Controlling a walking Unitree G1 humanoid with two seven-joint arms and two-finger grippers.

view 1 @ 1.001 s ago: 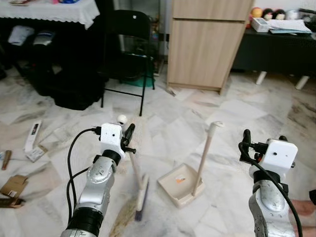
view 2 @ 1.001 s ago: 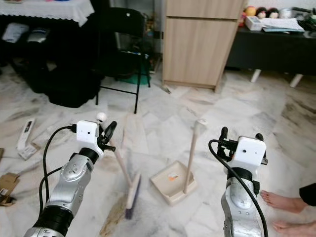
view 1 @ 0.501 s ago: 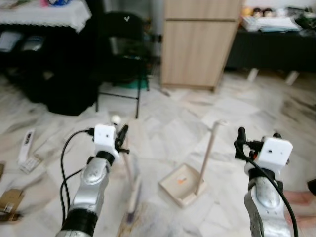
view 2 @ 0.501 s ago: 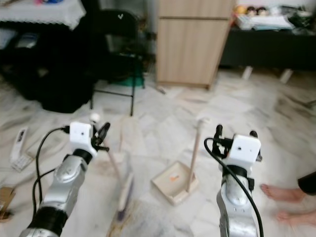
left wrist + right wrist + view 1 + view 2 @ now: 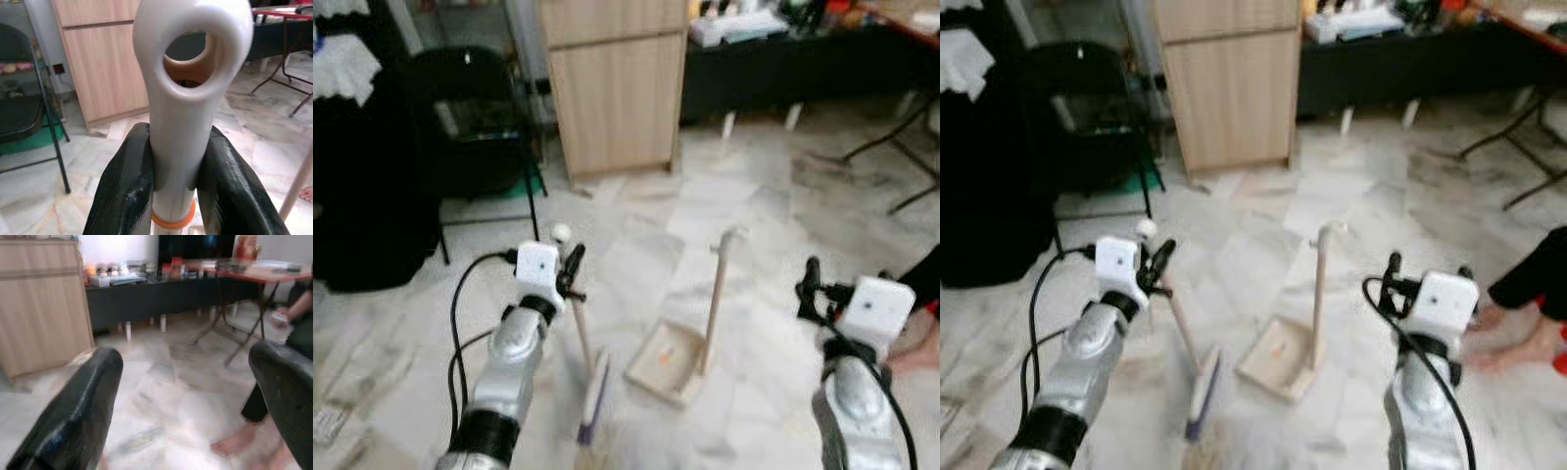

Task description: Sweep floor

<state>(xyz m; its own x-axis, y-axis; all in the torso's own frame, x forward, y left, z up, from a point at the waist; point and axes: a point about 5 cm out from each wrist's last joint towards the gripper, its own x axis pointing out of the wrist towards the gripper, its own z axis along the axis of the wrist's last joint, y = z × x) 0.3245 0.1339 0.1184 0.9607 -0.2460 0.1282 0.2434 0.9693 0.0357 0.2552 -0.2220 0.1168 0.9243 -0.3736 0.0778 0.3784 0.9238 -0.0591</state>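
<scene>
broom point(image 5: 587, 362) handle clamped in left gripper point(image 5: 173, 196), its white eyelet seen wrist-side; right gripper point(image 5: 195, 406) fingers apart, near a person's feet point(image 5: 234, 443).

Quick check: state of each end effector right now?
Left end effector: closed on the broom handle, near its white tip.
Right end effector: open, holding nothing, raised above the floor.

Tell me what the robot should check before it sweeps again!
1. Left tool clamped on the broom handle: ok.
2. Broom head down on the floor: ok.
3. Dustpan close beside the broom head: ok.
4. Right tool open and empty: ok.
5. Person's bare feet near the right arm: not ok.
6. Dirt left to sweep: cannot tell, blurred.
</scene>
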